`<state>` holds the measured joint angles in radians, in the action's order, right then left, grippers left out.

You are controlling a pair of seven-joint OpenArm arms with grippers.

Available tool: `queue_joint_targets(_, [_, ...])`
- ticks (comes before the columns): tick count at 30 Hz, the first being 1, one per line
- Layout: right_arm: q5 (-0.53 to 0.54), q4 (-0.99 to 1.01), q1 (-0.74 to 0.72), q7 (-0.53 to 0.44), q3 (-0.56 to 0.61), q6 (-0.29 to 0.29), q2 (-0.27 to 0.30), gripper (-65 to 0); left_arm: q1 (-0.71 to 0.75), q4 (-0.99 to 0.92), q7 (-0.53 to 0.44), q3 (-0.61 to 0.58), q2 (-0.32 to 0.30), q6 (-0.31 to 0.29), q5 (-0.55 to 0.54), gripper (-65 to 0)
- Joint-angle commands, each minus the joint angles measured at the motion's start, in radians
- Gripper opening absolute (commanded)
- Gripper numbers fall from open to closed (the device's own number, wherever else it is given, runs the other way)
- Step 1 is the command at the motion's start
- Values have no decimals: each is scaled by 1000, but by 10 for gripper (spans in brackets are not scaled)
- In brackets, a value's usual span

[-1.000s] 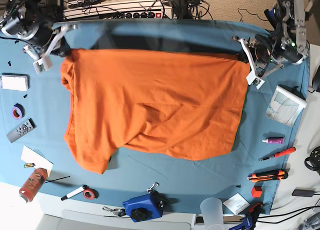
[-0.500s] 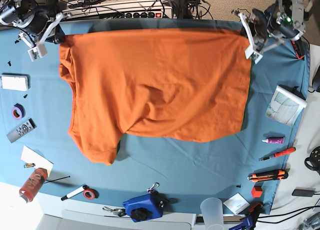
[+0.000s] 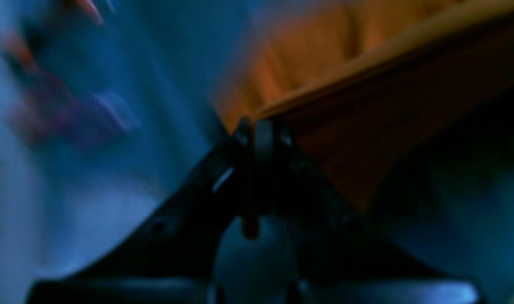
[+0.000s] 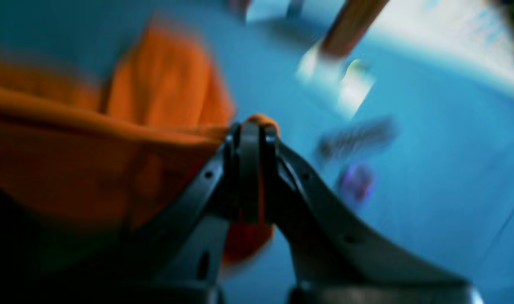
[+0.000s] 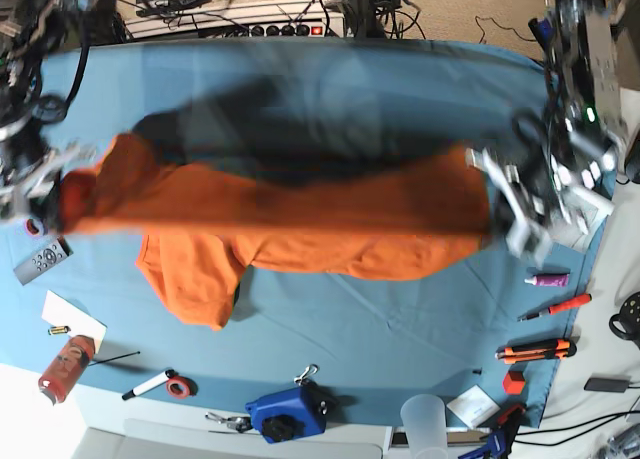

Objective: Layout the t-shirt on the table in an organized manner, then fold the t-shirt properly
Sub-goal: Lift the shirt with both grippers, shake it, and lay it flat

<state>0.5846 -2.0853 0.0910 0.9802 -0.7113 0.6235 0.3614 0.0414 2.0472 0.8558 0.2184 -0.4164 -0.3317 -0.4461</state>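
Note:
The orange t-shirt (image 5: pixel 300 219) hangs stretched between my two grippers above the teal table (image 5: pixel 380 329), blurred by motion. Its lower part and one sleeve (image 5: pixel 190 279) rest on the cloth. My left gripper (image 5: pixel 497 194), at the right of the base view, is shut on the shirt's right corner. In the left wrist view its closed fingertips (image 3: pixel 261 135) pinch the orange edge (image 3: pixel 324 55). My right gripper (image 5: pixel 60 194), at the left of the base view, is shut on the other corner. In the right wrist view orange fabric (image 4: pixel 155 84) passes between its closed tips (image 4: pixel 250 135).
A remote (image 5: pixel 42 261), a red can (image 5: pixel 65 367) and a marker with red tape (image 5: pixel 160 384) lie at the front left. A blue device (image 5: pixel 285 411) and a plastic cup (image 5: pixel 425 419) stand at the front edge. Markers and cutters (image 5: pixel 535 351) lie at the right.
Both grippers have swung from the table's back edge toward the front with the shirt's edge. The shirt, already held up by its back edge before, is now a little higher and folding over itself.

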Motion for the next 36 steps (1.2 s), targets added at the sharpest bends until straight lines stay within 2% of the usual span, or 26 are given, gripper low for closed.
queue_joint_targets(1, [-36,13,-76,-50,-8,-22,25,-650,-60,-23,-20,9,-16,21,24,-650])
queue_joint_targets(6, [-112,307,-418,-179,58,-22,59,-650,-389,-313,-86,5,-16,20,23,-650])
queue_joint_targets(8, [-123,478,-585,-198,130,-22,81,-650,-539,-460,-95,5,-16,11,6,-650])
queue_joint_targets(12, [-221,829,-938,-271,296,-21,87,-650,-838,-749,-110,-4,-13,-63,-34,-650])
queue_joint_targets(15, [-246,1030,-1184,-307,406,-21,87,-650,-1061,-903,-102,-42,-14,-69,-33,-650])
queue_joint_targets(17, [-245,1087,-1321,-257,462,-21,80,-650,-1199,-945,32,-71,-13,-55,-41,-650])
queue_joint_targets(20, [-185,1057,-1396,-43,527,-21,74,-650,-1329,-945,288,-97,-19,-24,-129,-650])
queue_joint_targets(23, [-72,945,-1396,195,541,-21,74,-650,-1340,-945,347,-98,-66,-27,-163,-650])
queue_joint_targets(25, [-46,866,-1392,314,534,-22,89,-650,-1292,-945,389,-98,-108,-28,-206,-650])
queue_joint_targets(28, [-30,822,-1266,338,522,-27,151,-650,-1149,-946,429,-98,-138,-52,-266,-650])
queue_joint_targets(30, [36,822,-1160,354,499,-29,177,-650,-1024,-945,453,-98,-141,-54,-313,-650])
queue_joint_targets(33, [146,819,-1001,388,446,-26,179,-650,-834,-940,462,-98,-144,-58,-421,-650])
queue_joint_targets(36, [231,772,-828,416,374,-18,179,-650,-661,-888,475,-80,-143,-85,-446,-650])
